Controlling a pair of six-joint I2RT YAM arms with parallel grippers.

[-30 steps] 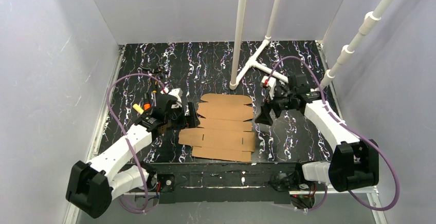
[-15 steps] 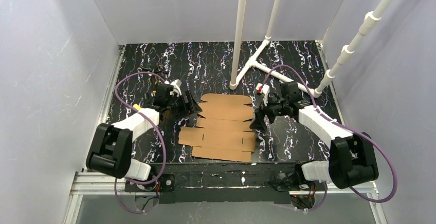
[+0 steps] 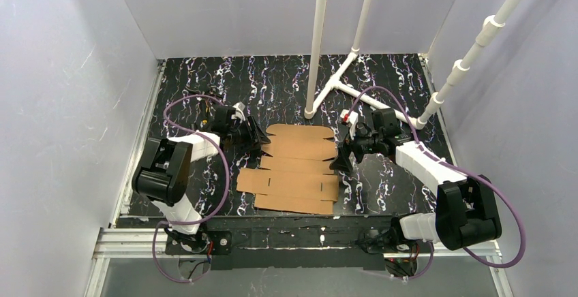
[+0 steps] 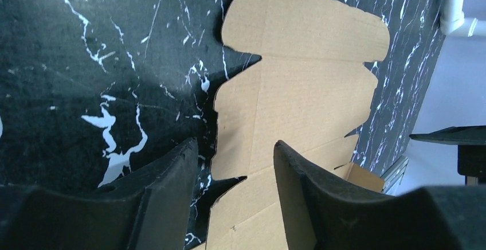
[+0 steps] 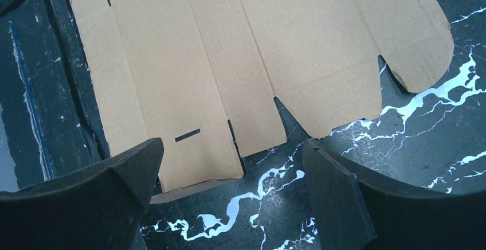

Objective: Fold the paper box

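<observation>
The paper box is a flat brown die-cut sheet lying in the middle of the black marbled table. My left gripper is low at the sheet's far-left edge. In the left wrist view the left gripper is open about halfway. One of its fingers is over bare table and the other is over the paper box, so the cardboard edge runs between them. My right gripper is at the sheet's right edge. The right wrist view shows the right gripper wide open over the table just short of the paper box.
White pipes rise from a T-joint behind the sheet, and another slanted pipe runs along the right wall. Pale walls close in three sides. A metal rail borders the near table edge between the arm bases.
The left arm has swung back and right, bringing its gripper to the sheet's far-left edge while its jaws narrowed. The right gripper has lowered slightly at the sheet's right edge.
</observation>
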